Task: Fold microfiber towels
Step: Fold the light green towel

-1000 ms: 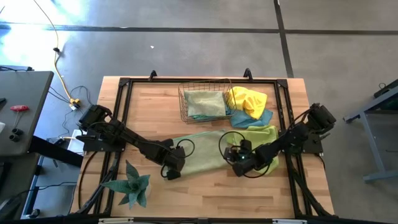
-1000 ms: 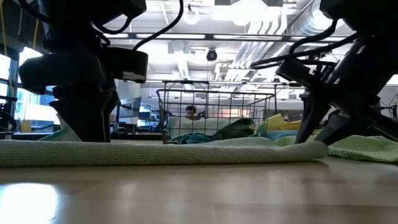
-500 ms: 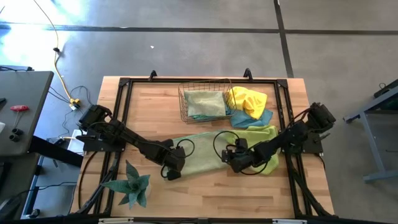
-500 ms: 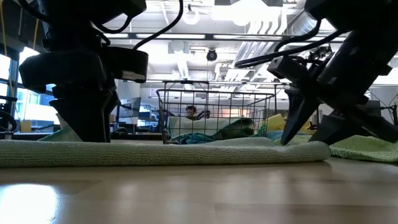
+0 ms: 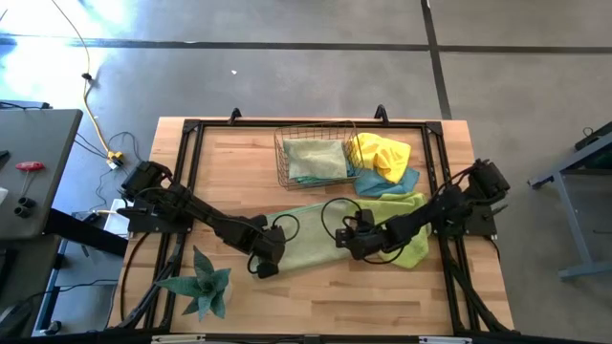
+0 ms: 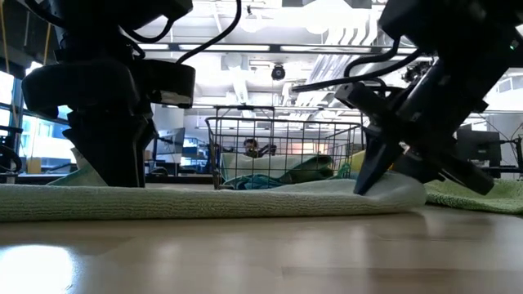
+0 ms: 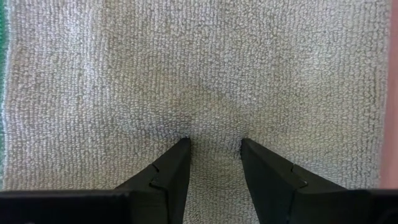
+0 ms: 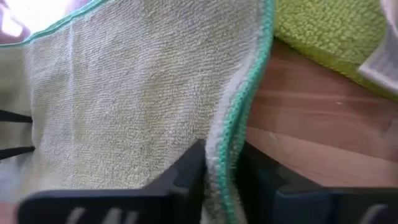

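- My right gripper (image 8: 217, 171): fingers closed on the green-piped edge of the pale green towel (image 5: 311, 234), pinching a thin fold of it just off the table (image 5: 316, 287). I judge this the grip for carrying that end across to make a fold.
- My left gripper (image 7: 212, 142): fingers parted a little and pressed tips-down into the towel's other end, dimpling the pile between them; apparently an anchor so the cloth cannot slide.
- Pale green towel: lies flat mid-table between my two grippers, nap fine and even, its right end curled upward.
- Lime green towel (image 5: 409, 229): just beside my right gripper, flat.
- Yellow towel (image 5: 378, 153) and blue towel (image 5: 406, 180): crumpled beside the wire basket (image 5: 279, 158).
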Action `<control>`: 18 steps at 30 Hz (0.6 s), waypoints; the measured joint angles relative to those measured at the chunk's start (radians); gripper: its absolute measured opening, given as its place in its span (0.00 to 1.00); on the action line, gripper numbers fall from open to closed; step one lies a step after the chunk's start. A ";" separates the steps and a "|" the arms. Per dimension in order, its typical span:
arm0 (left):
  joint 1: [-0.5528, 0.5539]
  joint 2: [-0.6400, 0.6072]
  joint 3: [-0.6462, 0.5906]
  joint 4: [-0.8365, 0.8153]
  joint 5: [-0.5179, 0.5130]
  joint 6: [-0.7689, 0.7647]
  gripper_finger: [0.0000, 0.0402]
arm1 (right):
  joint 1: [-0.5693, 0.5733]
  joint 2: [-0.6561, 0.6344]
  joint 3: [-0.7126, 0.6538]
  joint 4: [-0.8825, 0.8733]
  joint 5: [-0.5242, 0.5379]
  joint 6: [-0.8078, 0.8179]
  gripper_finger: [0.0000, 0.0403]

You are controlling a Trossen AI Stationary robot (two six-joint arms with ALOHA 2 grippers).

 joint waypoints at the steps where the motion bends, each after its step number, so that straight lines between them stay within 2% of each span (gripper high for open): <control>1: 0.000 0.000 0.000 -0.001 0.000 0.000 0.34 | 0.000 -0.003 0.000 -0.003 0.001 0.005 0.12; 4: 0.000 0.000 0.000 -0.003 0.001 0.001 0.34 | 0.005 -0.010 0.000 -0.009 0.007 0.013 0.02; 12: 0.001 0.002 0.028 -0.032 0.023 0.004 0.34 | 0.003 -0.028 0.001 -0.050 -0.039 -0.003 0.01; 18: 0.003 0.008 0.125 -0.116 0.116 0.065 0.34 | 0.005 -0.123 -0.003 -0.229 -0.113 -0.025 0.00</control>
